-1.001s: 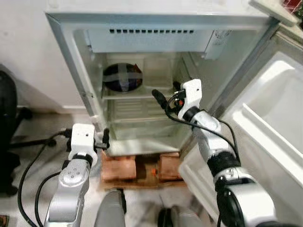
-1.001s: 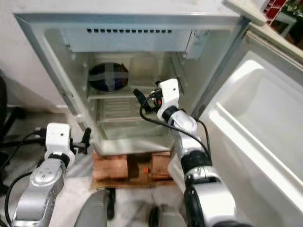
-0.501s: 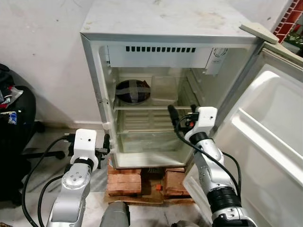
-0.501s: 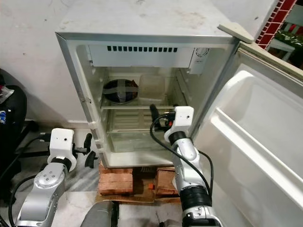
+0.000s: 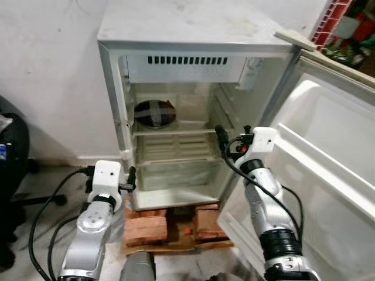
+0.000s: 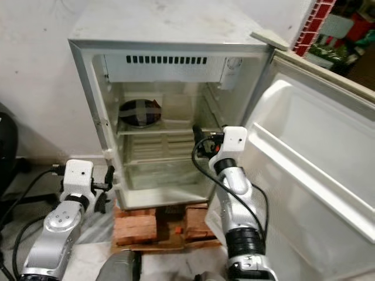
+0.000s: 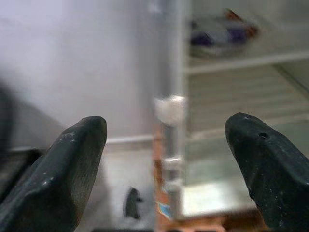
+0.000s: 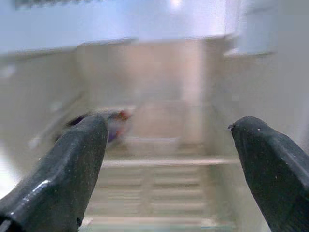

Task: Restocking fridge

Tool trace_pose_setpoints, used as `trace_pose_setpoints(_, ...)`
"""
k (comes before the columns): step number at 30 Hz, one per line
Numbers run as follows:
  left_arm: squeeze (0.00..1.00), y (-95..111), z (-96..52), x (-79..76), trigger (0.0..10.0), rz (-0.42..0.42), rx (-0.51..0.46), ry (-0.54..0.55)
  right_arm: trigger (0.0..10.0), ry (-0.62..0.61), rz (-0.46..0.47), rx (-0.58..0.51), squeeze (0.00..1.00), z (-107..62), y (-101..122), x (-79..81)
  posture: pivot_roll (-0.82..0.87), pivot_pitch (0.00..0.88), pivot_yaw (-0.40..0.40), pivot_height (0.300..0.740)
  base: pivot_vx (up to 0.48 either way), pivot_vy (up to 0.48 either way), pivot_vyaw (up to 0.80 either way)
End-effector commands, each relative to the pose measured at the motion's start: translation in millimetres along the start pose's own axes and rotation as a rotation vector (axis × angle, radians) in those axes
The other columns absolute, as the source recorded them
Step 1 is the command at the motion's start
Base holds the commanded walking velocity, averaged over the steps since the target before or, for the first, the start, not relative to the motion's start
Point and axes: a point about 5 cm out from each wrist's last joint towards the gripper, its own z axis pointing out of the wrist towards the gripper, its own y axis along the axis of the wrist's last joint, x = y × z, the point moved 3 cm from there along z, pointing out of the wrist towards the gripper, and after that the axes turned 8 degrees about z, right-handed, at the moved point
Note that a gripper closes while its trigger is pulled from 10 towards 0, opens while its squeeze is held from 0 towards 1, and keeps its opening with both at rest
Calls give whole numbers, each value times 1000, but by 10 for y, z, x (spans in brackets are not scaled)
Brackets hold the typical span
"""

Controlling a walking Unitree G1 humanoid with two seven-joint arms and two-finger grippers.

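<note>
The small white fridge [image 5: 187,35] stands open, its door [image 5: 328,146] swung out to the right. On its upper shelf lies a dark round package with pale crossed stripes [image 5: 154,112], and a clear container [image 5: 190,108] sits beside it. My right gripper [image 5: 223,142] is open and empty, held in front of the opening's right side at shelf height. It points inward, and its wrist view shows the dark package [image 8: 113,126] blurred ahead. My left gripper [image 5: 130,178] is open and empty, low beside the fridge's left front edge [image 7: 169,121].
The fridge rests on red bricks [image 5: 146,225]. A black object [image 5: 9,152] lies on the floor to the left. The open door has moulded shelves and blocks the right side. A white wall stands behind.
The camera has pulled back and shifted, so the whole fridge and its top now show. Both grippers keep about the same places against the fridge, open as before.
</note>
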Motion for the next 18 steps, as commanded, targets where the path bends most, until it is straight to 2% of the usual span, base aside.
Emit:
trace_pose_setpoints(1,0,-105,-13,1,10000,15,36,-8,10000,7,0,-10,0,7,35,52,143,0,-46,740,0,0,0)
trace_pose_setpoints(7,0,-81,44,-9,10000,22,28,-10,10000,8,-3,-18,0,42,75,60,138,0,-49,740,-93,0,0)
trace_pose_setpoints(15,0,-187,82,-12,10000,11,62,2,10000,-70,7,-3,0,12,52,-64,134,0,-64,740,0,0,0)
trace_pose_setpoints(18,0,-144,124,-3,10000,27,49,4,10000,-61,5,-3,0,5,57,-32,133,0,-57,740,0,0,0)
